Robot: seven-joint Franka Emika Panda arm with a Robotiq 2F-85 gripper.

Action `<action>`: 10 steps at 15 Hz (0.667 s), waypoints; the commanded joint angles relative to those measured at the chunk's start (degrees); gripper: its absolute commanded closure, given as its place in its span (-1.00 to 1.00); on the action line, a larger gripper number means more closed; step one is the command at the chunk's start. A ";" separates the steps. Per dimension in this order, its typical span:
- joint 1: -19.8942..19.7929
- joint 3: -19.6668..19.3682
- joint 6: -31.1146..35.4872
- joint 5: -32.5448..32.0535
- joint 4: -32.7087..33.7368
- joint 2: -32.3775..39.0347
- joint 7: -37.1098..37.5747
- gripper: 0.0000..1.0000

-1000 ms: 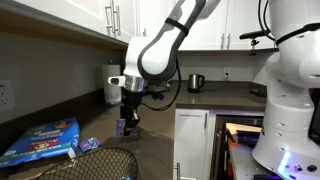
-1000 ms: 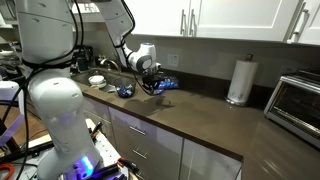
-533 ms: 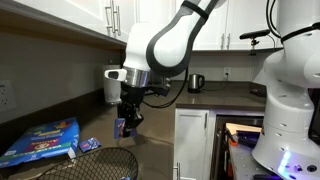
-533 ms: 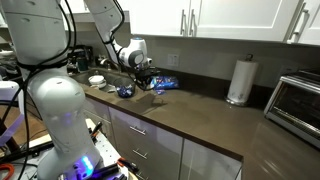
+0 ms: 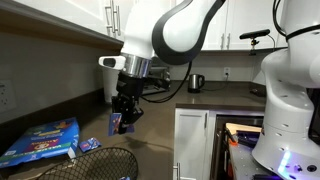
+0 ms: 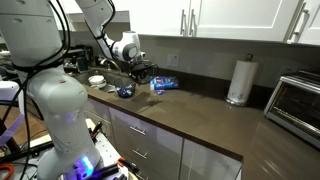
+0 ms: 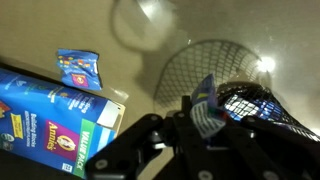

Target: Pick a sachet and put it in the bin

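Dark kitchen counter (image 5: 152,150), white cabinets above. Gripper (image 5: 121,122) is clamped on the sachet (image 7: 207,110), held in the air roughly over the bin (image 7: 185,70) rim. Pick done; release into the bin is left. Spare sachet (image 7: 78,68) lies beside the blue box (image 7: 50,125).

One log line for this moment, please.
phase: carry | tool: shut on sachet, held above counter | bin: close below, sachet not yet in | loose sachet: on counter
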 commanded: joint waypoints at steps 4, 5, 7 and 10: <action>4.23 -0.07 -0.68 -0.69 -3.02 -4.77 0.92 0.94; 4.88 0.06 -0.61 -1.07 -3.33 -4.90 1.28 0.94; 6.25 0.39 -0.51 -1.71 -4.26 -5.69 1.78 0.94; 8.17 1.00 -0.30 -3.15 -5.62 -6.81 2.09 0.94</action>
